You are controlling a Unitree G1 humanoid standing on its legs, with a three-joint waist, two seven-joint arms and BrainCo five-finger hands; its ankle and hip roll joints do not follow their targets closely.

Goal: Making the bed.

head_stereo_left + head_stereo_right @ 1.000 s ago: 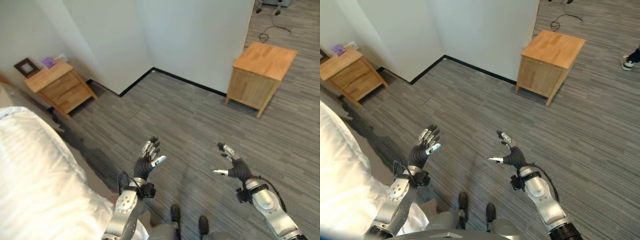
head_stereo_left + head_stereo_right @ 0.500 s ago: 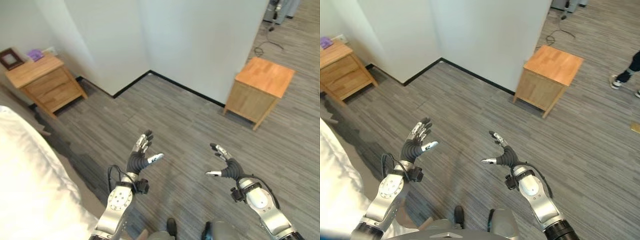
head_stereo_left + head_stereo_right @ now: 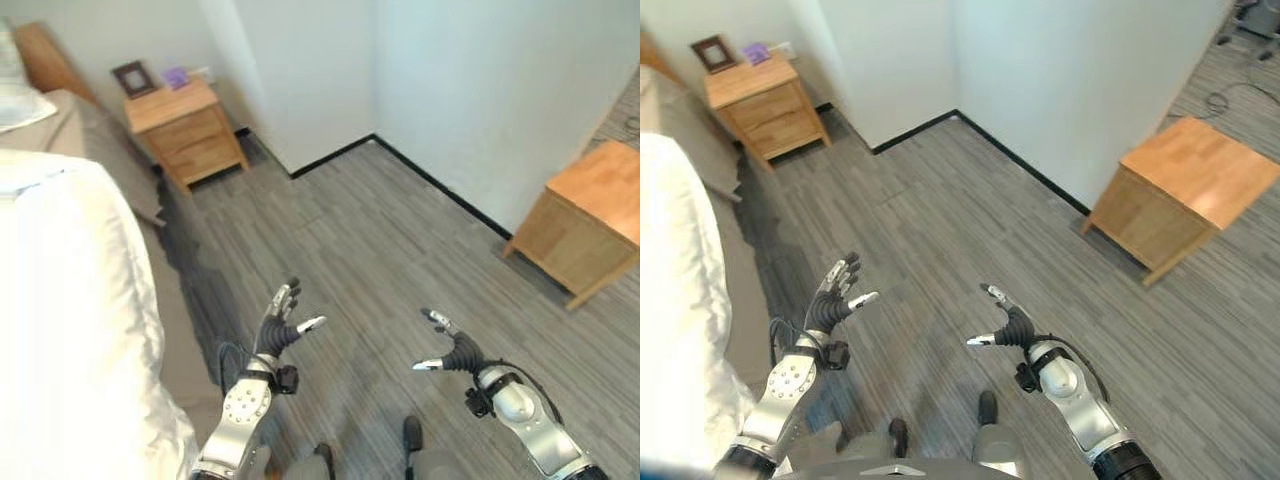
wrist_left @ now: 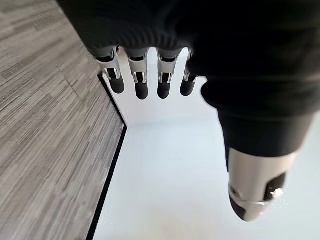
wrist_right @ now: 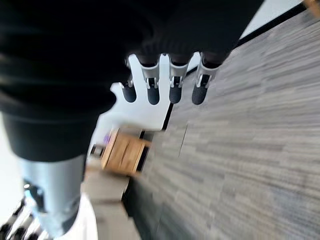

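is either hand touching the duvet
No: the left hand and the right hand are both open over bare floor, apart from the white duvet.

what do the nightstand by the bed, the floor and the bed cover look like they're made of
Nightstand: light wood, matte, grain faintly visible, possibly veneer. Floor: grey streaked tiles, likely carpet. Bed cover: white cloth with soft folds and a slight sheen, probably cotton.

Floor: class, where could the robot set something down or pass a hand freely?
Free: the floor between the bed and the wall, ahead of both open hands, left and right. Crowded: the nightstand top holds a frame. The other cabinet top is bare.
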